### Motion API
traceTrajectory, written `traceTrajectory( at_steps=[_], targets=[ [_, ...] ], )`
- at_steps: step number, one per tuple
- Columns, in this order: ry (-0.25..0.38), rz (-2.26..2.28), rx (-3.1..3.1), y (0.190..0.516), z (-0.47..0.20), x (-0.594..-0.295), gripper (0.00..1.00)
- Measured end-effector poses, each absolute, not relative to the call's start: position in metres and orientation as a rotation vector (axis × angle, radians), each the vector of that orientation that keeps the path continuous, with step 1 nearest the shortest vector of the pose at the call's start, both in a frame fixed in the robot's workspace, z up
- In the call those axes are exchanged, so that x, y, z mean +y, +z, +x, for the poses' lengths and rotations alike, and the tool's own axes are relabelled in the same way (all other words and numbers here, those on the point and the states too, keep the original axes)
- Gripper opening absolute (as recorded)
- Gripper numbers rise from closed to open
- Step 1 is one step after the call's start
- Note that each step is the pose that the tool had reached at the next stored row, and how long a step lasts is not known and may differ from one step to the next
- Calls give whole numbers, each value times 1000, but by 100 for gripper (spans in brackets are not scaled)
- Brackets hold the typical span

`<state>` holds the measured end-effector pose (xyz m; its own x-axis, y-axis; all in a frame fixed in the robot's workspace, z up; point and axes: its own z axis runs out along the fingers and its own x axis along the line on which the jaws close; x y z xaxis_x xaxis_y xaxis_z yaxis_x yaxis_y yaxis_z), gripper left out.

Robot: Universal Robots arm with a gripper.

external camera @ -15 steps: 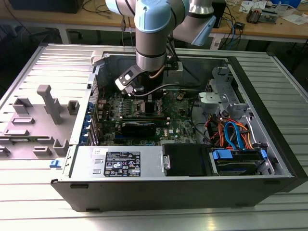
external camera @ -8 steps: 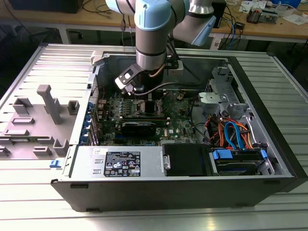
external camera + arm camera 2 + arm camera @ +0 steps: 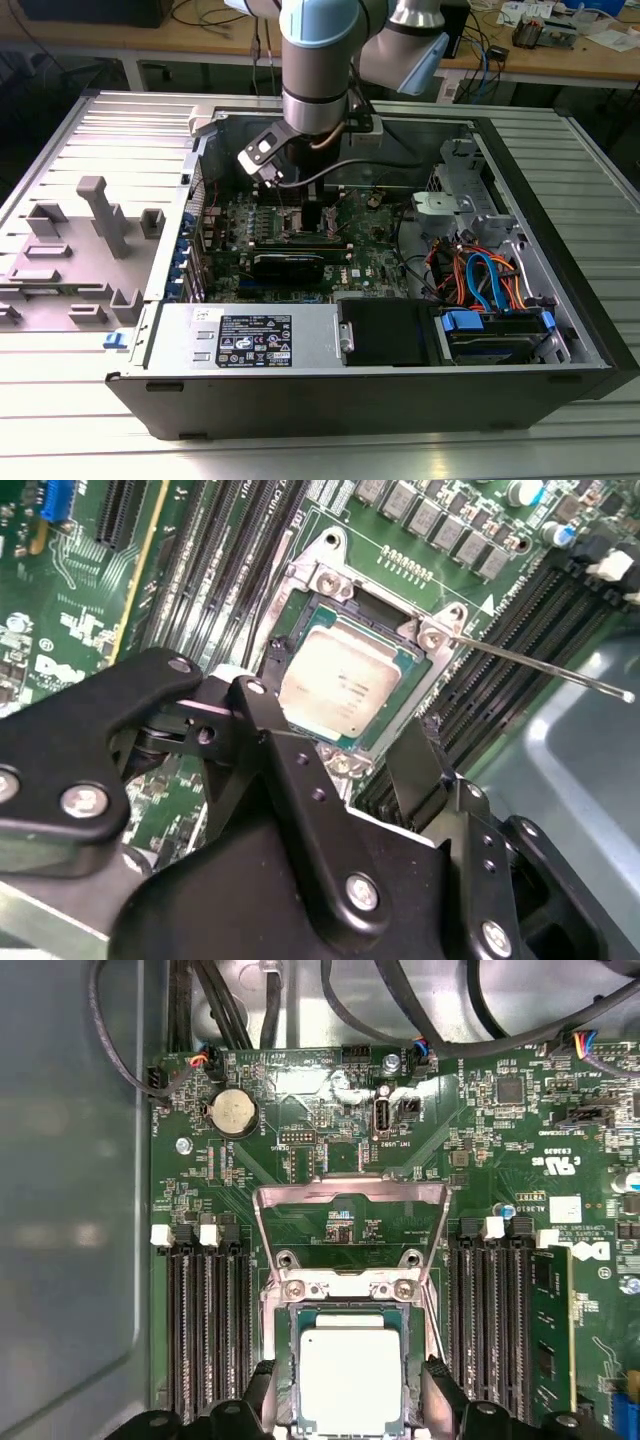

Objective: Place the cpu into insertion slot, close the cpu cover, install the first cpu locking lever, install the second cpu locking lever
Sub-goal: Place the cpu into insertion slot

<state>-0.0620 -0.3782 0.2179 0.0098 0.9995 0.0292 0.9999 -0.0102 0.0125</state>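
Now: gripper (image 3: 350, 1388) low over socket (image 3: 350, 1288), 2 fingers (image 3: 262, 1392) spread, 1 each side of cpu (image 3: 338, 680). Cpu lies flat in socket (silver top up). Cpu cover (image 3: 350, 1196) swung open, standing beyond socket — thin locking lever (image 3: 540, 666) raised free, slanting out over memory slots (image 3: 520, 610).

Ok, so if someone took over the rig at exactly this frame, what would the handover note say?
Gripper: open, holding nothing, with one finger on each side of the socket area.
Cpu: lies flat in the insertion slot, metal top up.
Cpu cover: open, swung up and back off the chip.
Locking lever: one thin rod sticks out free, unlatched; I cannot make out the other.
Done: cpu placed.
Not done: closing the cover, latching both levers.
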Motion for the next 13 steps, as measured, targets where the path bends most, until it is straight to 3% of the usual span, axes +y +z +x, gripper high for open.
traceTrajectory(
  at_steps=[3,7,8,10,11,13],
  targets=[
    [-45,-2224,-2201,222,-62,-378,60],
    [-45,-2223,-2201,223,-62,-378,35],
    [-44,-2223,-2201,223,-62,-378,35],
    [-44,-2223,-2201,223,-62,-378,23],
    [-44,-2223,-2201,223,-62,-378,11],
    [-44,-2223,-2201,223,-62,-378,11]
  ],
)
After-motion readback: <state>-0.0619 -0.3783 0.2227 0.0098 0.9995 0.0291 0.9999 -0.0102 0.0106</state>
